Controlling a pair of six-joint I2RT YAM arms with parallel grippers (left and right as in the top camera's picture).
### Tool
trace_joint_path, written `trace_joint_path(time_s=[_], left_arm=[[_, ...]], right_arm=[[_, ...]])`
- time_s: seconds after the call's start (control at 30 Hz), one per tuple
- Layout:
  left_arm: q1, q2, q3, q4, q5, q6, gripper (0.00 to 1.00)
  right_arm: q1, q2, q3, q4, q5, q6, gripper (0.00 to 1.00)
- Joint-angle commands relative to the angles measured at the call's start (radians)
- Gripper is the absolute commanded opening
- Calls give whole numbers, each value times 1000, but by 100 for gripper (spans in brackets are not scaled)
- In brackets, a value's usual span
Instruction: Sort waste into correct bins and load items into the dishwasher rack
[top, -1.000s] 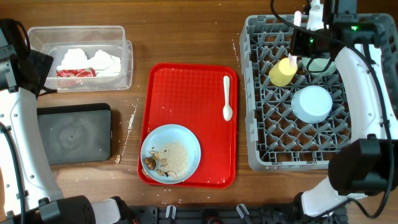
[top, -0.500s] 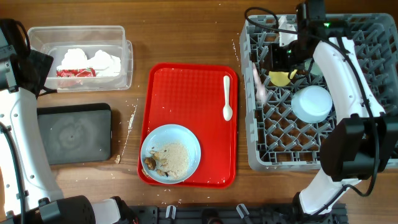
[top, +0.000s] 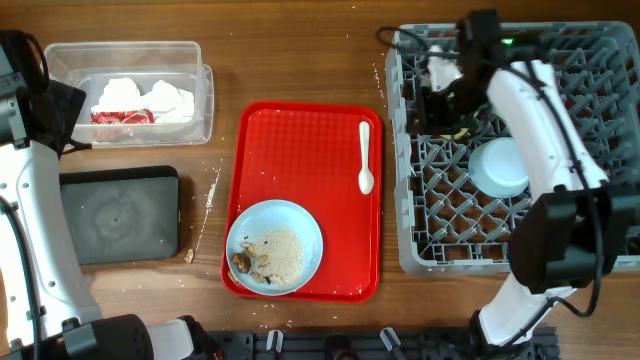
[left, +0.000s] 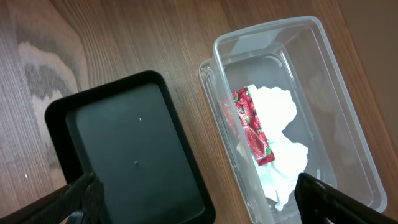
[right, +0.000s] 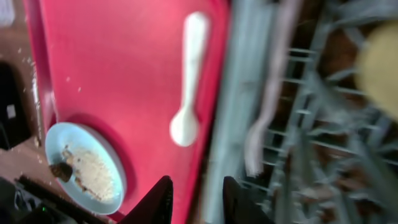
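Since the white spoon (top: 366, 158) is the only utensil lying on the red tray (top: 300, 130), the step in hand looks like the right arm's reach for it, the rack (top: 405, 240) being where it belongs. It lies flat by the tray's 3 o'clock edge, handle toward 12 o'clock, bowl end toward 6 o'clock, well apart from the blue plate (top: 305, 225) of food scraps (top: 280, 255) at the tray's 7 o'clock corner. To do it well: come down over mid-handle, jaws set across the shaft at 3 and 9 o'clock, tips right down to the tray since the thing is thin and flat, close gently. Smooth plastic probably lets it slide, so an off-centre pinch could flick it away. The right gripper (right: 194, 200) hangs over the rack near its 10 o'clock corner, jaws apart and empty. In its blurred wrist view the spoon sits at 12 o'clock from the jaws, not between them, no contact. Overhead puts the spoon at about 8 o'clock from that gripper, rack wall between. The left gripper (left: 208, 205) hovers over the black tray (left: 124, 143) and clear tub (left: 273, 68) at the desk (top: 300, 60) 9 o'clock side, jaws spread wide, holding nothing.
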Motion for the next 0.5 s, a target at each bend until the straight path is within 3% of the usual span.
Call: trace_joint_path(time_s=[0.0, 0.07, 0.1, 0.13, 0.47], left_arm=[[2, 4, 1, 0, -24, 8, 100], [2, 4, 1, 0, -24, 8, 100], [2, 4, 1, 0, -24, 8, 100], [2, 4, 1, 0, -24, 8, 100], [2, 4, 1, 0, -24, 8, 100]], right_arm=[[121, -29, 2, 22, 35, 130, 31], [193, -27, 2, 42, 150, 291, 42], [232, -26, 2, 60, 209, 356, 58], [269, -23, 2, 83, 264, 405, 67], [459, 112, -5, 204, 492, 584, 69]])
